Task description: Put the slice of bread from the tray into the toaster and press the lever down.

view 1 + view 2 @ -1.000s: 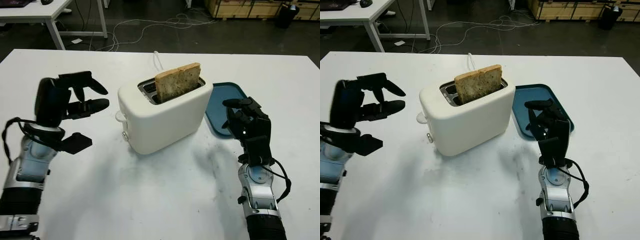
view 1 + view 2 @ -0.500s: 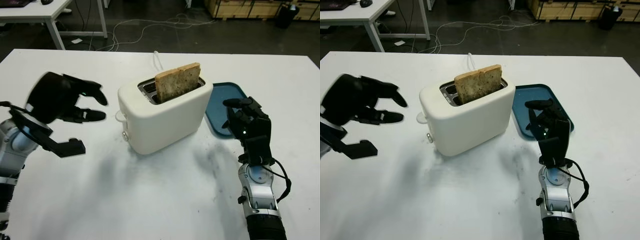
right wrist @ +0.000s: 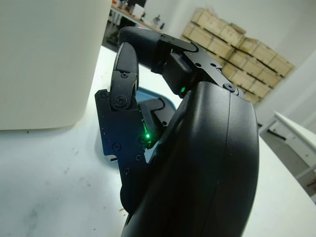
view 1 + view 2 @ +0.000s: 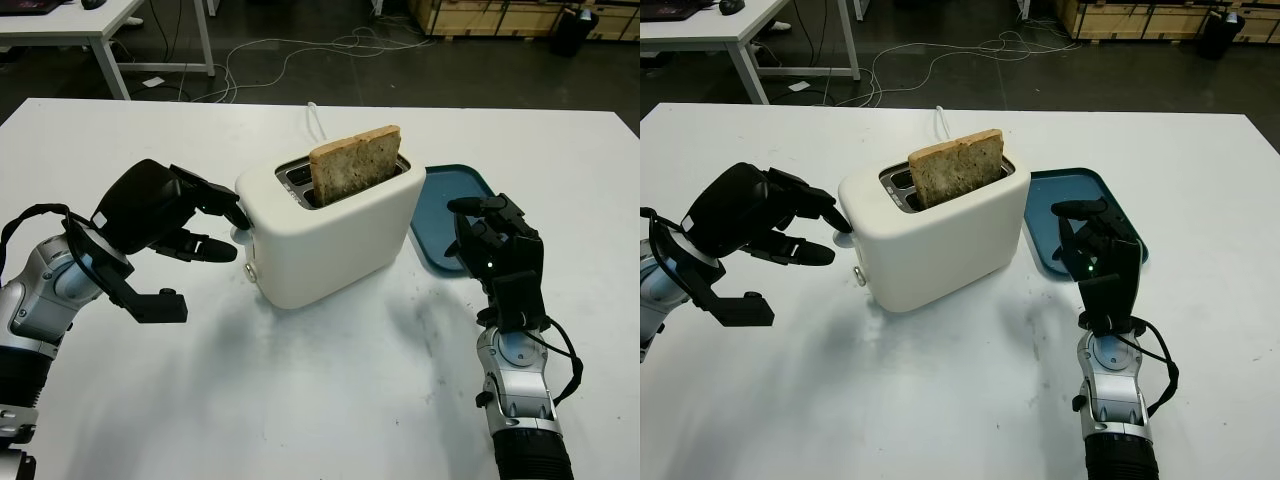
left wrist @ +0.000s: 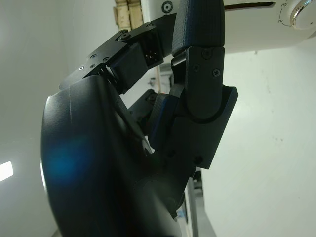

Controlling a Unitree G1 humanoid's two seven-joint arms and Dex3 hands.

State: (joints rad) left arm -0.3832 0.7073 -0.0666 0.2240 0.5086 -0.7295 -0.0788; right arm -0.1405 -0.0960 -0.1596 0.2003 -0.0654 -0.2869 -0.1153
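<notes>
Over the last second we see the left hand [image 4: 160, 215] travel from a raised position well clear of the toaster [image 4: 330, 225] to the toaster's left end. Its fingers [image 4: 215, 200] are curled and hold nothing; the upper fingertip now sits at, or just against, the white lever knob [image 4: 238, 233] — contact cannot be confirmed. We judge that the press-down step is starting and the insertion step is complete.

The toaster is a smooth, matte, cream-white shell with rounded corners and two metal-lined slots on top. A small round dial [image 5: 302, 6] on its end face shows in the left wrist view. A white cord [image 4: 316, 118] runs back from it across the white bench [image 4: 320, 400].

The slice of bread [image 4: 355, 163] stands upright in the nearer slot, its upper half still proud of the shell — tan crust, coarse speckled crumb, roughly rectangular.

The tray [image 4: 455, 215] lies flat to the right, touching or just beside the toaster: dark blue, shallow, with rounded corners and a low rim.

The right hand [image 4: 495, 250] is unchanged, upright near the tray's front edge, fingers curled, holding nothing.
</notes>
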